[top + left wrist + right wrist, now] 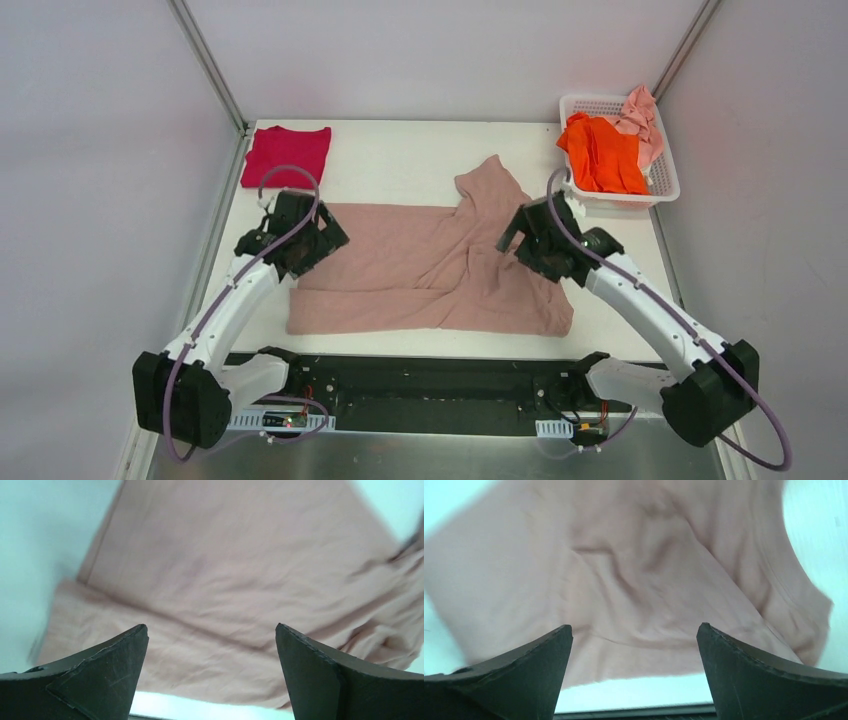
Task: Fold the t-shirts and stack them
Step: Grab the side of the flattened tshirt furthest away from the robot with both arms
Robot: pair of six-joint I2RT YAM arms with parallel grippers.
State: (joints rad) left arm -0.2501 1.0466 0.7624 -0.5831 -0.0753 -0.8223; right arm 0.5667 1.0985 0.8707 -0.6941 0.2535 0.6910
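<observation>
The large dusty-pink t-shirt (420,270) lies partly folded across the middle of the table, with one sleeve pointing to the far side. It fills the left wrist view (225,570) and the right wrist view (624,580). My left gripper (328,240) is open and empty over the shirt's left edge (211,627). My right gripper (512,240) is open and empty over the shirt's right part (634,626). The crimson-magenta t-shirt (288,152) lies folded at the far left corner. The orange t-shirt (600,155) and the pale pink t-shirt (640,118) lie crumpled in the basket.
The white lattice basket (665,185) stands at the far right corner. Grey walls close in the table at the left, right and back. The white table top (400,160) shows bare behind the pink shirt. The arm bases sit along the near edge.
</observation>
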